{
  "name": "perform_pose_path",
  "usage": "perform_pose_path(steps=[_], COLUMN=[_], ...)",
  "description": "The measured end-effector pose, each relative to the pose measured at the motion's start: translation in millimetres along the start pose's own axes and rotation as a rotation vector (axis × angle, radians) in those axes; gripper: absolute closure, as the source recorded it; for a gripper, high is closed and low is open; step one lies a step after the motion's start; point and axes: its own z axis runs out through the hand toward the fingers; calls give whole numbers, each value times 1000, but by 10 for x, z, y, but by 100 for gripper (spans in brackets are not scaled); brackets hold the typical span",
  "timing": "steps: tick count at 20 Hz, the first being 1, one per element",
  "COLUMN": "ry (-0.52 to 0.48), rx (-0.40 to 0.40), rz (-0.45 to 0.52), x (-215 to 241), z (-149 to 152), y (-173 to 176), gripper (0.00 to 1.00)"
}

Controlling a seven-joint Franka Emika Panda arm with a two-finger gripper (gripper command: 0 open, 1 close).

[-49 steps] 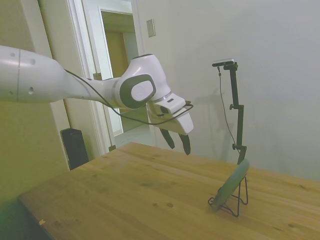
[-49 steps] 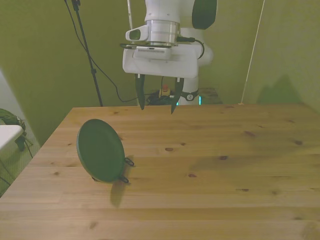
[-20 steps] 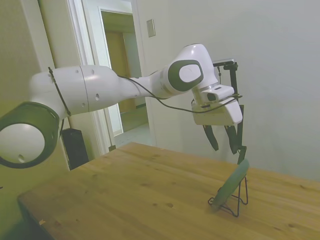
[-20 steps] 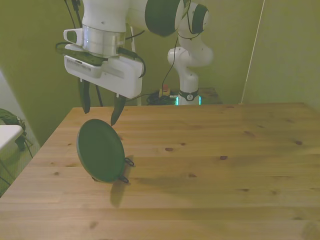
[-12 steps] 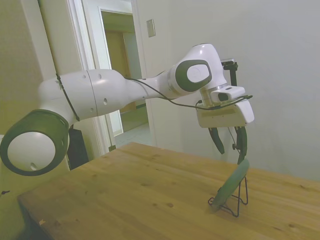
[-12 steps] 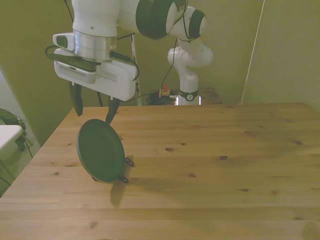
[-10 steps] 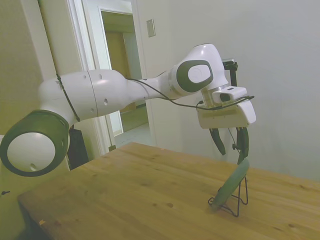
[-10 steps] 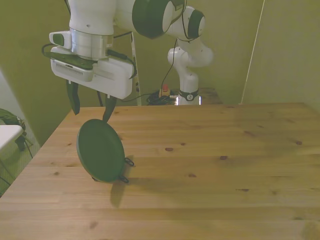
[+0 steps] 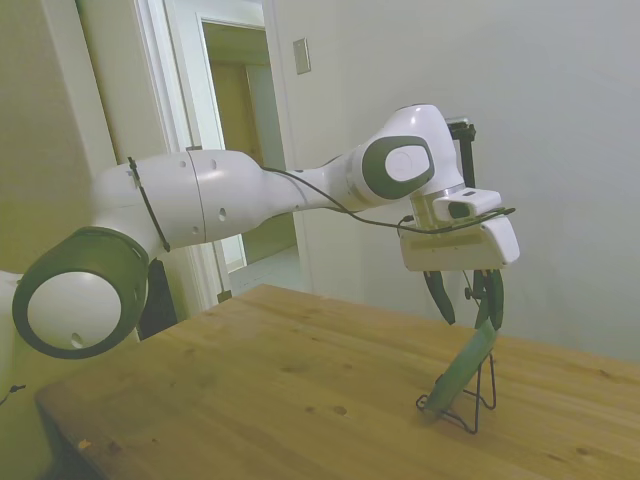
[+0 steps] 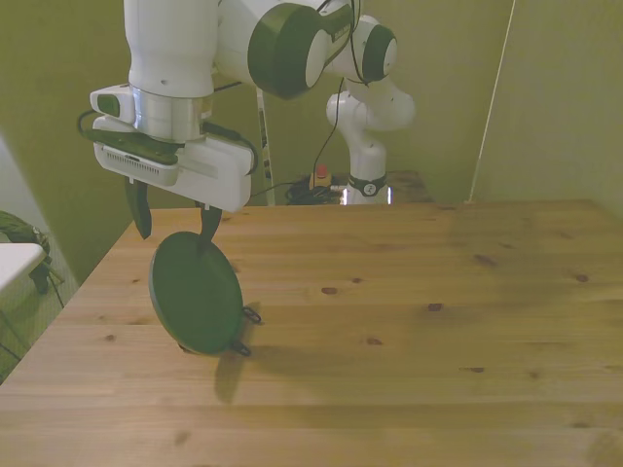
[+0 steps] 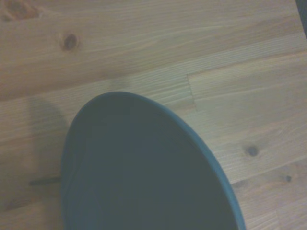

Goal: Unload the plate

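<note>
Wooden table point(image 10: 409, 321): plate point(image 10: 195, 293) tilted in stand point(image 9: 482, 395), fingers point(image 10: 136, 212) spread above.

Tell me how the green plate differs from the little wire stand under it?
The plate is a solid green disc; the wire stand is thin black wire. The plate leans tilted on edge, while the stand sits on the table. The open gripper hovers at the plate's rim.

The white arm's two-finger gripper point(image 9: 467, 307) point(image 10: 170, 226) has swung from above the middle of the wooden table toward the front view's left and come down. Its dark fingers point(image 10: 138, 214), spread apart, now straddle the top rim of the small round muted-green plate point(image 9: 460, 370) point(image 10: 196, 294) point(image 11: 144, 167). More of the arm's thick white links now fills the side view.
</note>
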Motion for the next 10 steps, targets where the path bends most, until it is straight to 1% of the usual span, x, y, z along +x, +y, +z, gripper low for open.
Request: perform_pose_path(steps=[3,4,10], ry=[18,21,27], rx=[0,1,3], rz=[-3,-5,-16], x=[41,47,28], z=[55,61,116], y=[12,12,-24], gripper=[0,100,100])
